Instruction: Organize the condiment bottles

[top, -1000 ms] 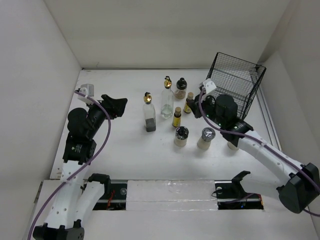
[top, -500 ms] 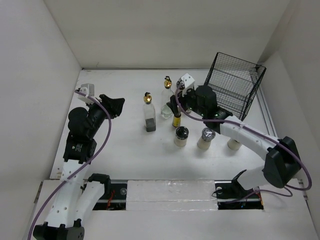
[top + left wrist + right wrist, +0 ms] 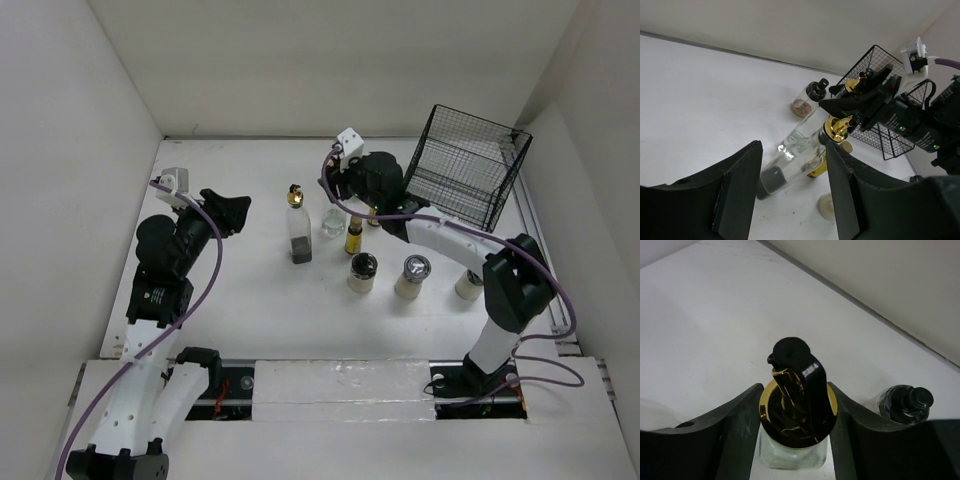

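Glass-bottle grasp, underway: straddling gold pourer [image 3: 797,412] of tall clear glass bottle [image 3: 333,224], far centre, with right gripper [image 3: 795,407]; fingers [image 3: 740,430] flanking, whether pinching or not, impossible to tell. Holding left gripper [image 3: 792,190] spread, empty, at left. Next: closing firmly, lifting straight, clearing nearby amber bottle [image 3: 353,238].

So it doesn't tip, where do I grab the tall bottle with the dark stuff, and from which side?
Probably grip the tall bottle high on its glass body, under the gold pourer, from the left: it stands upright and slim, its left side open, the clear bottle close on its right.
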{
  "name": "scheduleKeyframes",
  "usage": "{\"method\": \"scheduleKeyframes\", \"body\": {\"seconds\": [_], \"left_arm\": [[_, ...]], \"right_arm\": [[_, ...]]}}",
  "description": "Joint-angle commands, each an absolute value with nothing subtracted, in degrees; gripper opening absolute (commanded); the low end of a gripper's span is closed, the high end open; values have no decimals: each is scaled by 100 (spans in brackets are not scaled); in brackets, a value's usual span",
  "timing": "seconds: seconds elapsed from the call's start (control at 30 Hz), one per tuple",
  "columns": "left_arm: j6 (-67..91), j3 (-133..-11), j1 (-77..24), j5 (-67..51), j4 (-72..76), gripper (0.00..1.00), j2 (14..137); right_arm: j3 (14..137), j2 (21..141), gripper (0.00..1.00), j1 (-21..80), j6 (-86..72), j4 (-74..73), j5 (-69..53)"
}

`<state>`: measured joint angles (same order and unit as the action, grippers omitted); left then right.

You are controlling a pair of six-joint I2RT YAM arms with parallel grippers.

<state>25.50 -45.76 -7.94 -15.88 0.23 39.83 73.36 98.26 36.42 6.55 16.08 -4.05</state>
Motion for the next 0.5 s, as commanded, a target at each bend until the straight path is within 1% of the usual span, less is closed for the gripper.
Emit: {"method": "scheduleKeyframes", "body": {"seconds": [0.0, 0.03, 0.1, 0.13, 0.17, 0.27, 0.47], "left_arm": [[2487, -4579, -817, -1644, 325, 49, 3954], [2540, -4579, -817, -1696, 325, 49, 3955], [2540, -4579, -817, -1696, 325, 49, 3955], [2540, -4579, -817, -1696, 377, 49, 3955], [2540, -4579, -817, -1696, 378, 49, 3955], [2540, -4579, -817, -1696, 378, 49, 3955], [2540, -4579, -817, -1670, 378, 49, 3955]], "right_arm": [[7585, 9861, 55, 3639, 712, 2363, -334], [7411, 9861, 50, 3639, 651, 2712, -334], [7409, 9914, 33, 3639, 598, 2804, -413], [7409, 9914, 22, 3639, 537, 2804, -413], [7409, 9862, 18, 3639, 536, 2804, -343], [7523, 9537, 13, 3691, 536, 2909, -404], [8410, 8579, 10, 3691, 483, 2418, -132]]}}
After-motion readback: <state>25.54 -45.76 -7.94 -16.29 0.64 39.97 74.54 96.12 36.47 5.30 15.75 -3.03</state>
